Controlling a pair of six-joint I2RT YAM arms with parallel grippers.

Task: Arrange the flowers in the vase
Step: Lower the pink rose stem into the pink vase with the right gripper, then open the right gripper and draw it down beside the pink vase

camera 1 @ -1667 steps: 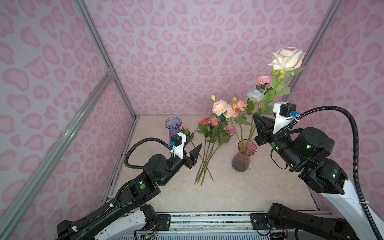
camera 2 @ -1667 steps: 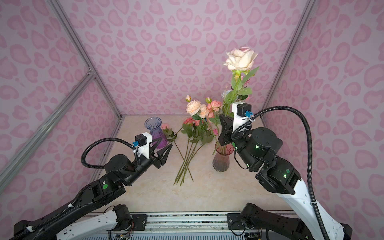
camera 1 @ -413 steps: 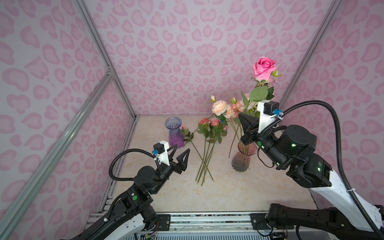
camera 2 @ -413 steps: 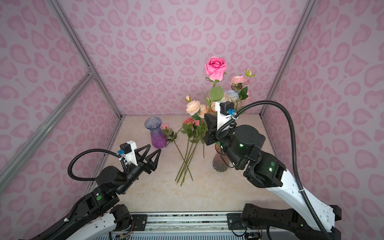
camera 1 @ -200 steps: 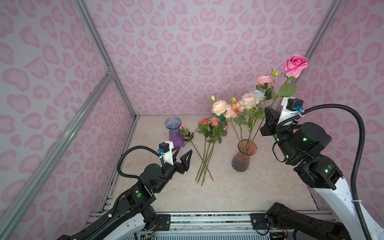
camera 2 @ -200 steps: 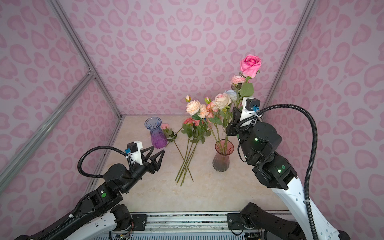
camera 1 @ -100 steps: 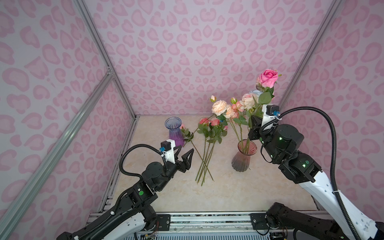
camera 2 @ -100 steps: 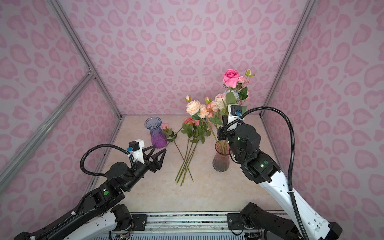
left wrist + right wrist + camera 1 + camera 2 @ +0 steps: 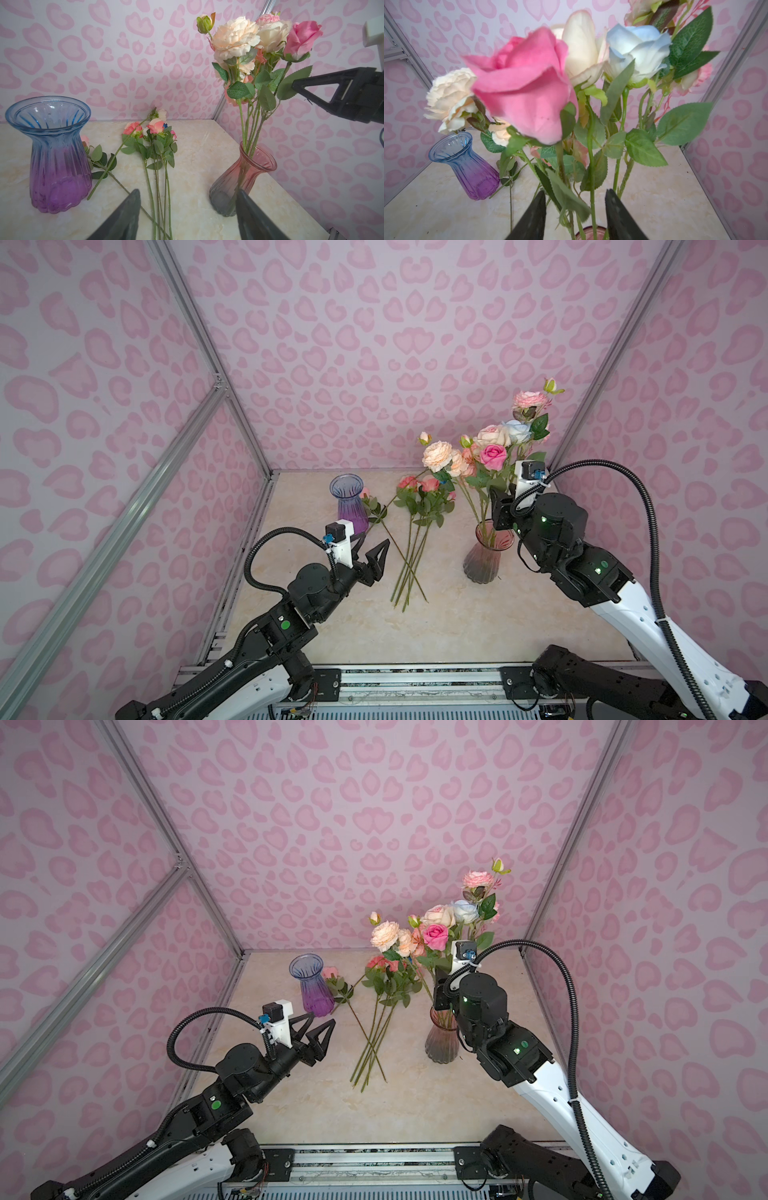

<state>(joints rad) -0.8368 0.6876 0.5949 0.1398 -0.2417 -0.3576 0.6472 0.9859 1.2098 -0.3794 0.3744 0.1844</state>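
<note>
Hovering left gripper [image 9: 321, 1020] wide, bare table [image 9: 457, 626] beneath | right gripper [image 9: 574, 214] parted around stems [image 9: 591, 145] above pink vase [image 9: 484, 560] | pink rose [image 9: 493, 456] lower in it than before | loose flowers [image 9: 415, 539] lie mid-table

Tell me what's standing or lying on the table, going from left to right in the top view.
Purple vase → loose flowers lying flat → pink vase holding the bouquet.
</note>
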